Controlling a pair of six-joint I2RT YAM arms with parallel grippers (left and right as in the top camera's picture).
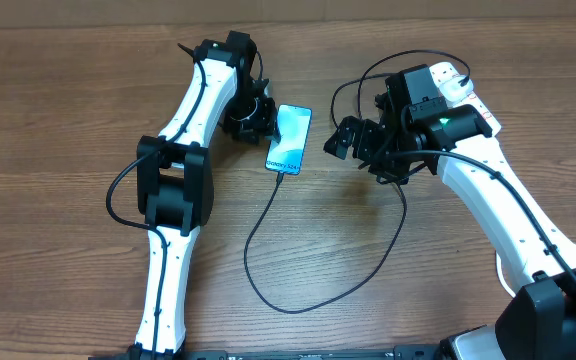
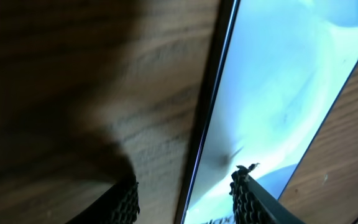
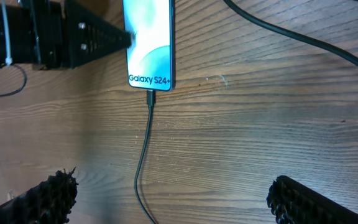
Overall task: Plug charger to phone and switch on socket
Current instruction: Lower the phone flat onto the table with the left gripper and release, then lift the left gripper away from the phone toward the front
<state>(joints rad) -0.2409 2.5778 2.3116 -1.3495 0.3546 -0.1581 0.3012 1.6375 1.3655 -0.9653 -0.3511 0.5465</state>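
Note:
The phone lies flat on the wooden table with its light blue screen up. The black charger cable has its tip in the phone's bottom edge, loops toward the front and runs back up under my right arm. In the right wrist view the tip sits in the phone and the cable trails down. My left gripper is open and straddles the phone's left edge, fingers either side. My right gripper is open and empty, right of the phone. The white socket is mostly hidden behind my right arm.
More black cable loops at the back by the right arm's wrist. The left arm's finger shows beside the phone in the right wrist view. Bare wood lies at the front, inside the cable's loop.

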